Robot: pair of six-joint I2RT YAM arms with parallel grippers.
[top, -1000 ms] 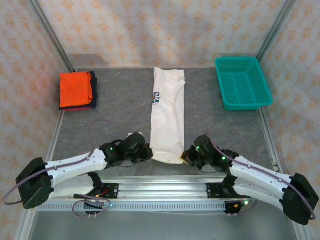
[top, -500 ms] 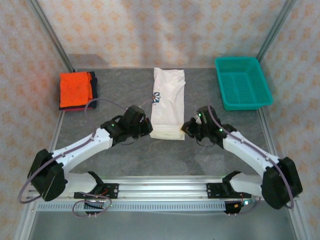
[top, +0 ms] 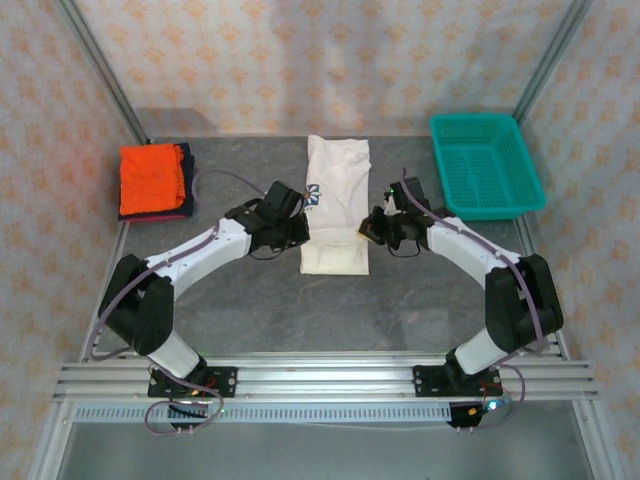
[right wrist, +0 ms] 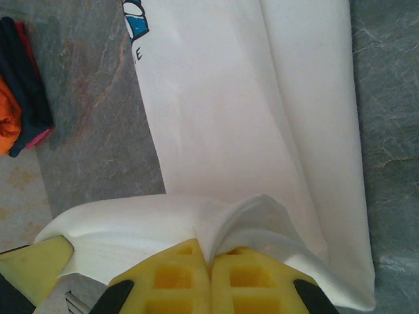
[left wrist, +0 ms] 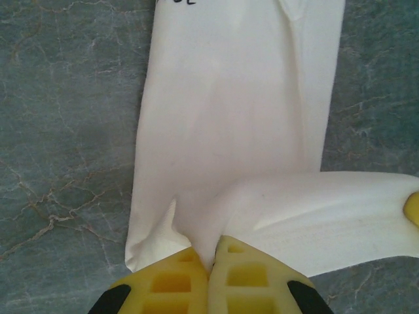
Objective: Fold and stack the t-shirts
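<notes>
The white t-shirt (top: 337,215) lies as a long narrow strip down the middle of the table, its blue daisy print (right wrist: 135,18) showing. Its near end is lifted and doubled back over the rest. My left gripper (top: 298,226) is shut on the left corner of that lifted end (left wrist: 211,252). My right gripper (top: 374,226) is shut on the right corner (right wrist: 211,252). The orange t-shirt (top: 151,177) lies folded on top of the dark navy one (top: 186,180) at the far left.
A teal plastic mesh basket (top: 486,178) stands at the back right with nothing in it. Metal frame posts (top: 100,75) rise at the table's back corners. Grey tabletop (top: 330,310) lies between the shirt and the arm bases.
Both grippers have carried the shirt's near end away from the arm bases and over the shirt, from the front edge to its middle. The shirt now lies about three quarters as long.
</notes>
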